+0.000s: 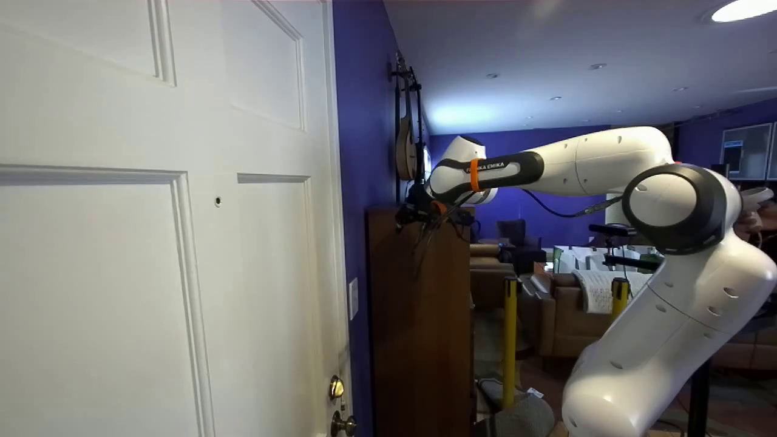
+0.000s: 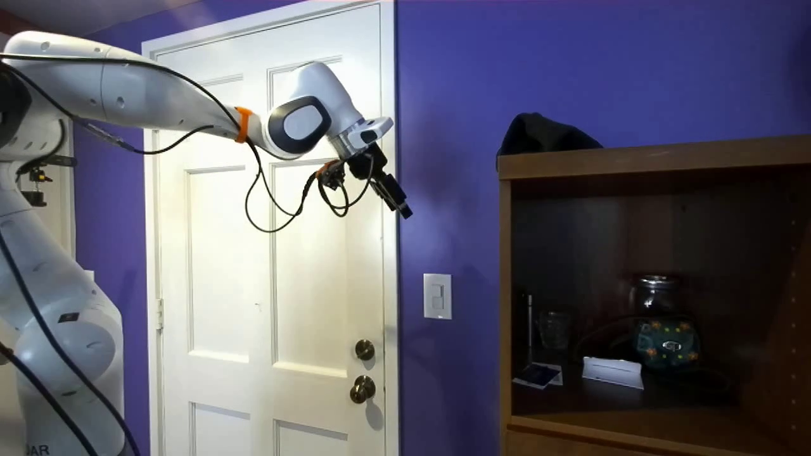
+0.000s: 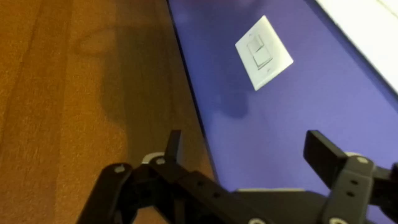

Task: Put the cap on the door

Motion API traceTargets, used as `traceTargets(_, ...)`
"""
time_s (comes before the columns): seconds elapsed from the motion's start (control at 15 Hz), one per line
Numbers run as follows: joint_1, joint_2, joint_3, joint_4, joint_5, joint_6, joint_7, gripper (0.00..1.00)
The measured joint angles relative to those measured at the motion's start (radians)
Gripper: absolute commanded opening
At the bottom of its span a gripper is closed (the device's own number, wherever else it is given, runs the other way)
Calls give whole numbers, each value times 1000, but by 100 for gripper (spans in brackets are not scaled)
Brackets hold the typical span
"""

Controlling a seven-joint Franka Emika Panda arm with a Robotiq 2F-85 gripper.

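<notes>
A black soft cap lies on top of the brown wooden cabinet in an exterior view. The white panelled door stands behind the arm, with a brass knob. It also shows close up in an exterior view with a small dark spot. My gripper is open with nothing between its fingers in the wrist view. In an exterior view the gripper tilts downward beside the door's frame, left of the cap and lower, apart from both. The cap is out of the wrist view.
The brown cabinet has an open shelf holding a jar, a small bag and cards. A light switch is on the purple wall between door and cabinet. Guitars hang beyond. Loose cables hang from the wrist.
</notes>
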Motion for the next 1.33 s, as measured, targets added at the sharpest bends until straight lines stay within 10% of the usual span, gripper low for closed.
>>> traceTargets(1.33,-105,145,-40,245,67,93,315,100)
